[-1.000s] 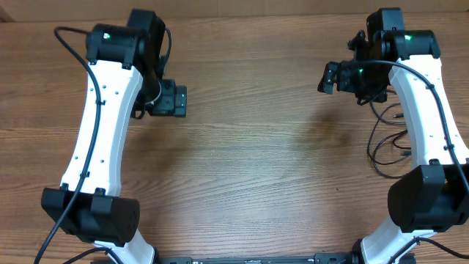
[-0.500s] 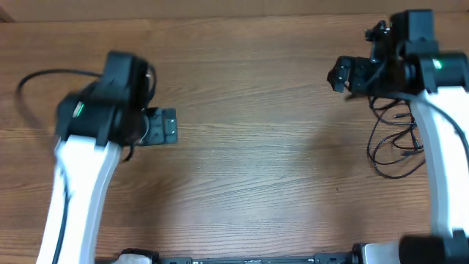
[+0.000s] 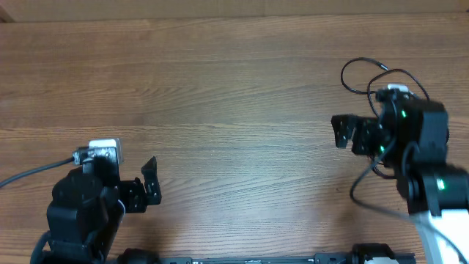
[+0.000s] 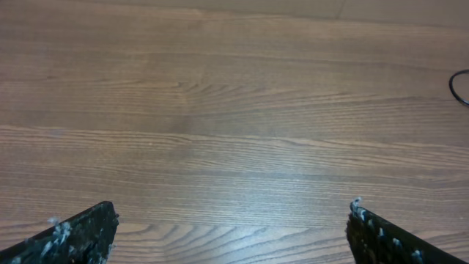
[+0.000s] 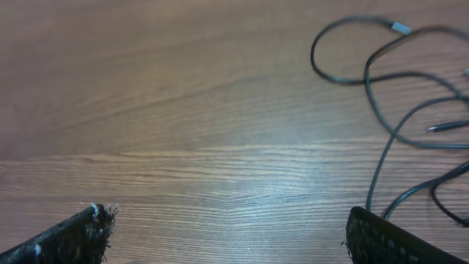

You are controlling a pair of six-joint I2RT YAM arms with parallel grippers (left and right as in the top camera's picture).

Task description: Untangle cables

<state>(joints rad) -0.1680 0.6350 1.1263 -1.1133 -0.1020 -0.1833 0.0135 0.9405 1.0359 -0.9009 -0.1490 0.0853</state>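
The cables (image 3: 344, 78) are thin black cords looped on the wooden table at the far right, partly hidden under my right arm. In the right wrist view the cables (image 5: 366, 82) curl across the upper right, with a small plug end near the top. My right gripper (image 3: 339, 132) is open and empty, just left of the cords; its fingers (image 5: 229, 213) are spread over bare wood. My left gripper (image 3: 150, 183) is open and empty at the front left, far from the cords; its fingers (image 4: 233, 207) are wide apart. A bit of cord (image 4: 454, 84) shows at the right edge of the left wrist view.
The wooden table (image 3: 234, 110) spans the view, with its back edge along the top. The left arm's own thick black cable (image 3: 37, 172) trails off to the left edge.
Both arms have pulled back toward the front of the table. The left gripper moved from the back left to the front left. More of the cable loops now shows at the back right.
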